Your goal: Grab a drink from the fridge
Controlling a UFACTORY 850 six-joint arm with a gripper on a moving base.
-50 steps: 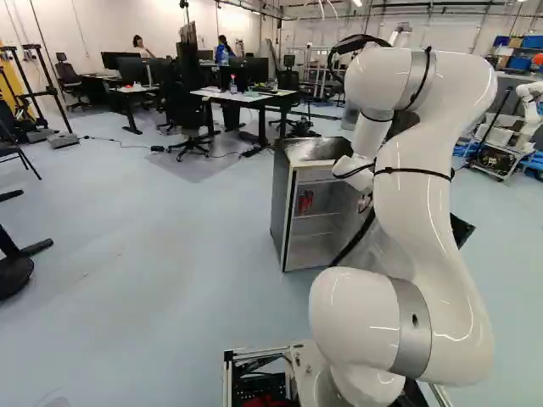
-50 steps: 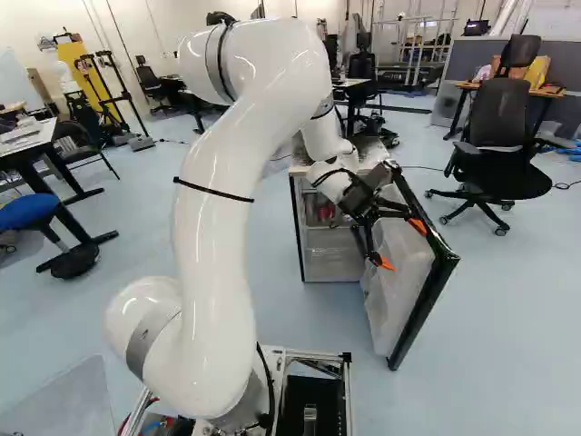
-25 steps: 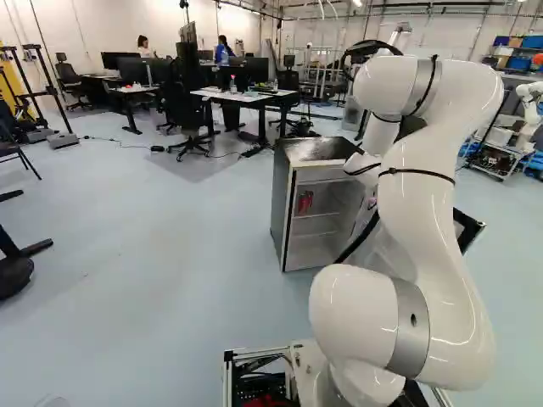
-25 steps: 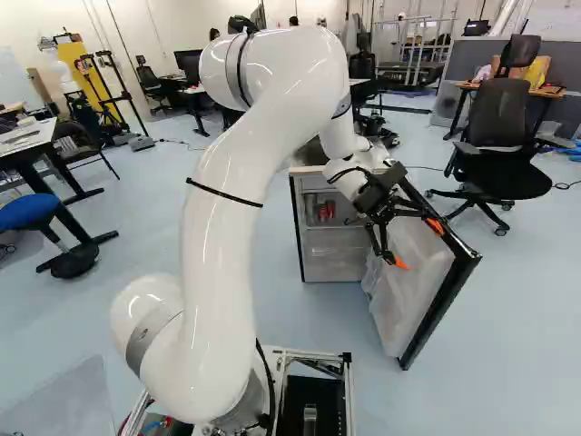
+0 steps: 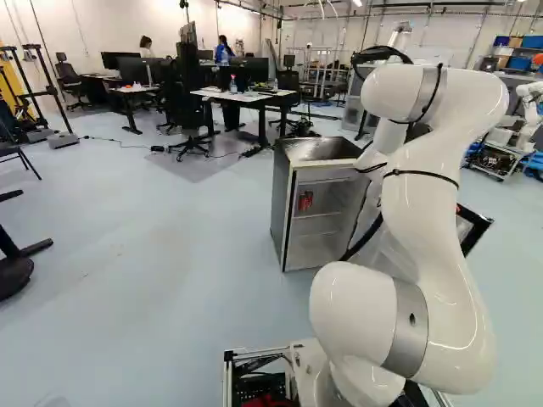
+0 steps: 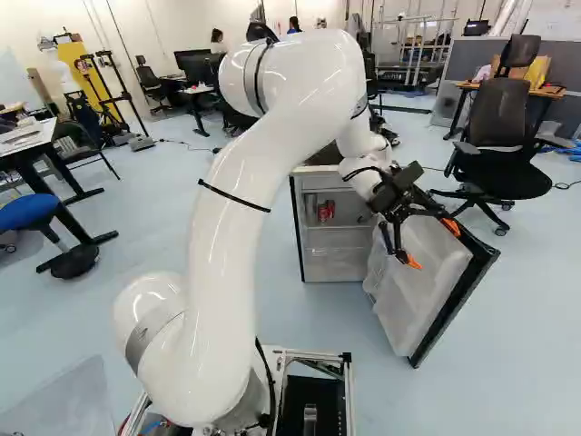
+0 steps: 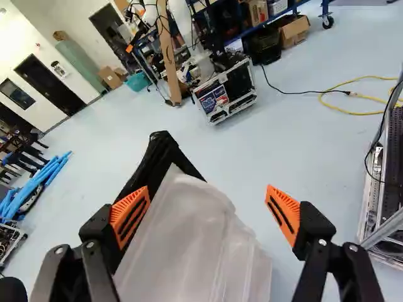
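Note:
In the right base view my gripper (image 6: 432, 243) is at the top of the swung-out fridge door (image 6: 413, 295). Seen from the wrist, the gripper (image 7: 206, 211) stands wide open. One orange pad (image 7: 130, 214) lies against or close by the door's black edge, and the pale inner lining (image 7: 189, 242) extends between the fingers; the other finger stands off it. The fridge (image 6: 336, 263) stands open-fronted left of the door. Red cans (image 6: 326, 211) sit on its upper shelf, showing also as a red spot (image 5: 305, 201) in the left base view.
A black office chair (image 6: 499, 154) stands beyond the door in the right base view. Desks (image 5: 242, 96) stand behind the fridge. Another robot (image 5: 530, 106) is at the far right of the left base view. A wheeled case (image 7: 225, 91) lies farther ahead of the gripper.
The arm has swung to the right, its gripper moving with the fridge door, which has opened wider. More of the fridge's top and inside shows. The base has not moved.

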